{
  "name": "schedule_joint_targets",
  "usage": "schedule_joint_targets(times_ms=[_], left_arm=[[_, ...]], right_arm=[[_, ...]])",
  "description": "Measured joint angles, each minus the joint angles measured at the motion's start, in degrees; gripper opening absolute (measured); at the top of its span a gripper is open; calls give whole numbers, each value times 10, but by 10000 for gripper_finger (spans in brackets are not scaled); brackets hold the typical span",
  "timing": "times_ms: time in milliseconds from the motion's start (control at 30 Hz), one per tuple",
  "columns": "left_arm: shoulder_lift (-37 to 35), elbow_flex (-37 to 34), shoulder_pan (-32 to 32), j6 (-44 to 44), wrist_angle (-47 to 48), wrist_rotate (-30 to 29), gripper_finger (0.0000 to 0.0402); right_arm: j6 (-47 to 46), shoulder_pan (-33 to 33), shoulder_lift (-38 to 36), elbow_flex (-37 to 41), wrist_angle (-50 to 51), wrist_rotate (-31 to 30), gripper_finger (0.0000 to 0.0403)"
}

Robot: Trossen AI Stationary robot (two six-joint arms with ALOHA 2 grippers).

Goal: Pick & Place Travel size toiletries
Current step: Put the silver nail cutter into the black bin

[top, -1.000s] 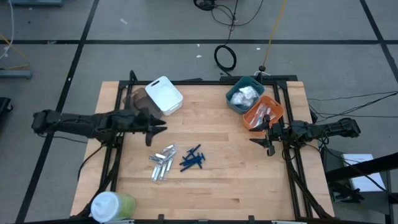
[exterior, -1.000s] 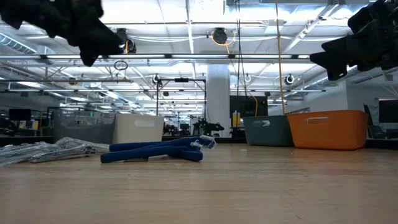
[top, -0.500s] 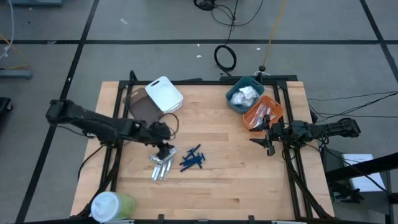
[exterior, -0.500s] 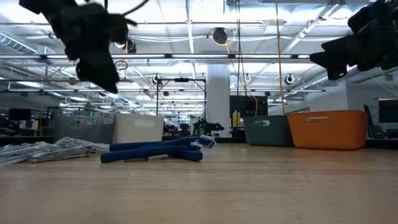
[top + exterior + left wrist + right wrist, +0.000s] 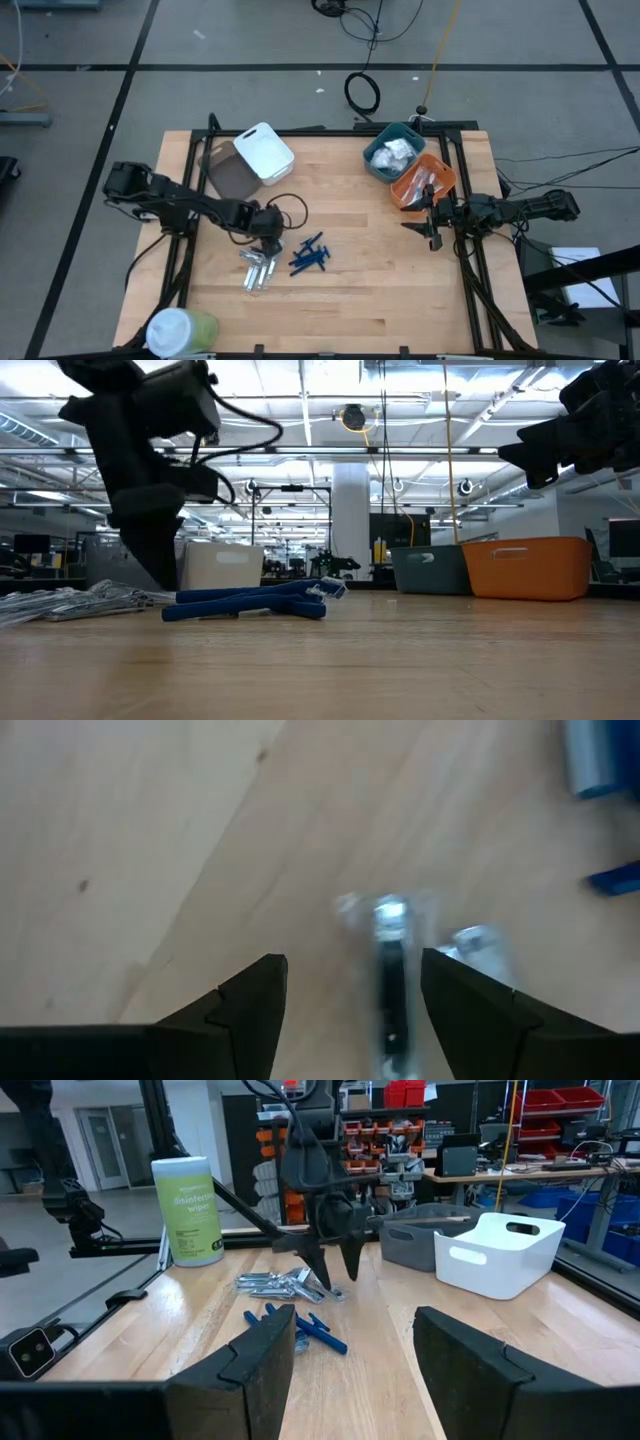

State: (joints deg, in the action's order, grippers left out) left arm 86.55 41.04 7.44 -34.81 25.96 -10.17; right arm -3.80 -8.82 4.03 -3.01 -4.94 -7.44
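High view: wooden tabletop, pale plank grain, framed by a black rail. Left gripper sits low over the silver tubes, which lie in a loose pile left of centre; dark blue sticks lie just beside them toward the centre. Bare wood is open from the centre to the near edge and toward the right edge. White bin and grey bin stand at the far-left corner; teal bin with white crinkly packets, and orange bin, stand at the far-right corner. Green cup, white lid, at the near-left corner. Right gripper waits by the right edge beside the orange bin.

Low view: left arm descends with its tip down at the tubes; blue sticks lie flat on the wood. A hall with ceiling trusses lies beyond.

Left wrist view: left fingers spread, a shiny tube between them, untouched.

Right wrist view: right fingers spread, nothing between; the cup reads as a wipes canister.
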Motion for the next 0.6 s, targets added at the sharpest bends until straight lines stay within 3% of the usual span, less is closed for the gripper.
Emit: schedule_joint_targets(times_ms=[600], left_arm=[[9, 0, -4, 5, 46, 27, 227]], right_arm=[[0, 0, 0, 0, 0, 0, 196]])
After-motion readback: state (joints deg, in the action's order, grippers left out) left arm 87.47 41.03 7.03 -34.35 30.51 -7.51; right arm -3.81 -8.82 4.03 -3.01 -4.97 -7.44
